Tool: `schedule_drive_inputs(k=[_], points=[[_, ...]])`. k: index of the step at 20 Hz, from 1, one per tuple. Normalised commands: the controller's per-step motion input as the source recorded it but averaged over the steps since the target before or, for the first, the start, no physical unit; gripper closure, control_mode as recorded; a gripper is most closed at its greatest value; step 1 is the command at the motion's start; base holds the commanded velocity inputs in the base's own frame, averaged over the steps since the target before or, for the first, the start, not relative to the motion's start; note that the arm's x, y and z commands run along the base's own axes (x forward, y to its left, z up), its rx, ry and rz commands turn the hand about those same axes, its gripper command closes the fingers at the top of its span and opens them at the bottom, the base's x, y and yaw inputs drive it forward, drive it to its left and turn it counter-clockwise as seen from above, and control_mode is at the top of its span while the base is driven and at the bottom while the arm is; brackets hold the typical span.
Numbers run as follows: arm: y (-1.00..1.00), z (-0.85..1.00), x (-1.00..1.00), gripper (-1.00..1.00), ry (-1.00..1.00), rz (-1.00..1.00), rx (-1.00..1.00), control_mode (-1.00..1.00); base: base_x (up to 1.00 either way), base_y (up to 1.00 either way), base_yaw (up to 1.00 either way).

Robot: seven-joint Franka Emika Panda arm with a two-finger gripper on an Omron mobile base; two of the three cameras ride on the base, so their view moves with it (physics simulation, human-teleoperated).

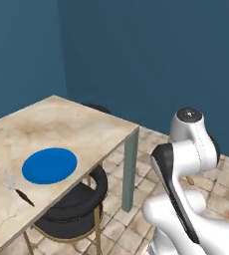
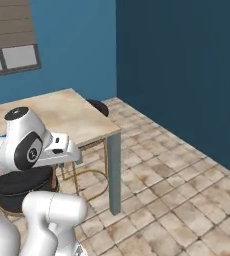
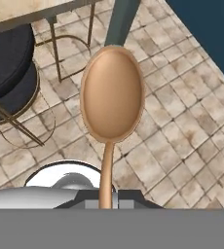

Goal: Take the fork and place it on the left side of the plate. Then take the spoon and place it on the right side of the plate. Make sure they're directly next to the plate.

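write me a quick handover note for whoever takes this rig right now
Gripper: shut on the light brown wooden-looking spoon, held out over the tiled floor, off the table.
Flat round bright blue plate: on the beige marble-look table.
Dark-handled fork with pale tines: on the table close by the plate, toward the table's front edge.
Done: fork looks placed; spoon picked up.
Left: carry the spoon to the table and set it directly beside the plate, on the side opposite the fork.

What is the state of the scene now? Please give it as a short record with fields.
plate: blue plate on the table
fork: fork lying on the table beside the plate, apart from it
spoon: spoon held in the gripper, over the tiled floor, away from the table
gripper: shut on the spoon handle
seating: black stool under the table edge
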Motion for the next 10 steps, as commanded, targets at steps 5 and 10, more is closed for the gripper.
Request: schedule_drive_inputs(k=[5, 10], points=[[0.0, 0.0, 0.0, 1.0, 0.0, 0.0, 0.0, 1.0, 0.81, -0.27, 0.47], [0.0, 0.0, 0.0, 1.0, 0.0, 0.0, 0.0, 1.0, 0.82, -0.17, 0.51]])
